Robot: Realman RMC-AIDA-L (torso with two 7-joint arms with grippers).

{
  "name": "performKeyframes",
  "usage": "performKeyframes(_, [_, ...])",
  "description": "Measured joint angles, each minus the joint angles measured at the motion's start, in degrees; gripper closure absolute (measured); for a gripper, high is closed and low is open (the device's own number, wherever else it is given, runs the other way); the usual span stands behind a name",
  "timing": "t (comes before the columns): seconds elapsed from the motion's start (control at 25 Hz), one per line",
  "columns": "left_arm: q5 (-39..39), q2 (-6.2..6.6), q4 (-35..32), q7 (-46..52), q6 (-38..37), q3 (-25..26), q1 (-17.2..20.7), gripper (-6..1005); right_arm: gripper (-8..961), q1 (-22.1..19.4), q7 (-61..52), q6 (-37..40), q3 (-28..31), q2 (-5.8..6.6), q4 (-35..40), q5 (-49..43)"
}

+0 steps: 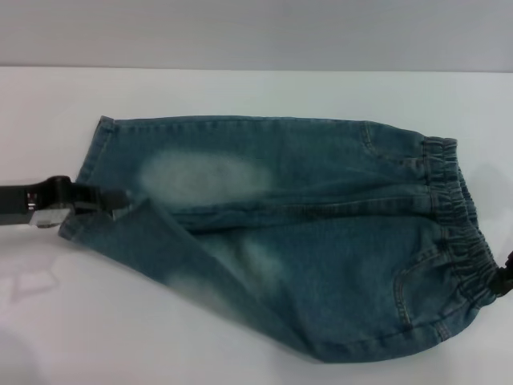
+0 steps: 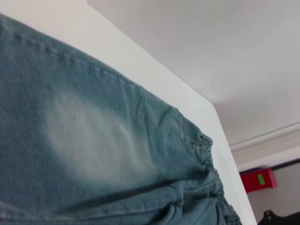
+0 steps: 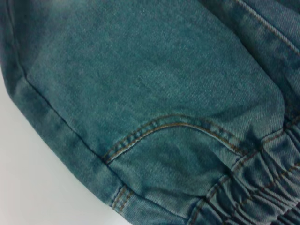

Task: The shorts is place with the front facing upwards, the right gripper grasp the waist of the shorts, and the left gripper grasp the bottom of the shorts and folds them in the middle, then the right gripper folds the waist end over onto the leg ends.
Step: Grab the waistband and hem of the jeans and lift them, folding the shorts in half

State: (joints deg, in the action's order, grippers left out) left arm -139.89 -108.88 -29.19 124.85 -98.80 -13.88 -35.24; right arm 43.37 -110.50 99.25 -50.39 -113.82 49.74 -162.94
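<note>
Left pincer (image 1: 112, 200) clamped on the shorts' (image 1: 321, 241) near leg hem; right pincer (image 1: 505, 281) mostly cut off, grip unreadable.

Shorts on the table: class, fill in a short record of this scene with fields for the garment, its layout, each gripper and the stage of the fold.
garment: blue-green denim shorts with pale faded thigh patches
surface: white table
layout: waist toward the robot's right, leg ends toward its left
left gripper: at the leg ends, where the near leg's fabric is raised and turned over
right gripper: at the near corner of the waist, mostly out of view
fold stage: lengthwise fold begun, not finished
</note>
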Motion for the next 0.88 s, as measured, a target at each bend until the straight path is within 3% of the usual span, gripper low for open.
performKeyframes(0.28, [5.1, 0.89, -0.4, 1.8, 2.3, 0.2, 0.8, 879, 954, -4.7, 0.1, -5.4, 5.2, -0.18, 2.1, 6.4])
performKeyframes(0.44, [8.5, 1.61, -0.4, 2.4, 4.7, 0.2, 1.6, 878, 954, -9.8, 0.2, -11.7, 8.2, -0.74, 2.2, 18.5])
performKeyframes(0.64, [10.9, 1.82, -0.3, 2.4, 7.6, 0.2, 1.3, 876, 954, -15.3, 3.9, -17.5, 9.1, -2.68, 0.4, 37.5])
performKeyframes(0.88, [11.6, 1.78, -0.4, 2.4, 12.3, 0.2, 0.0, 873, 954, -16.3, 9.4, -24.3, 9.3, -3.0, -7.7, 52.7])
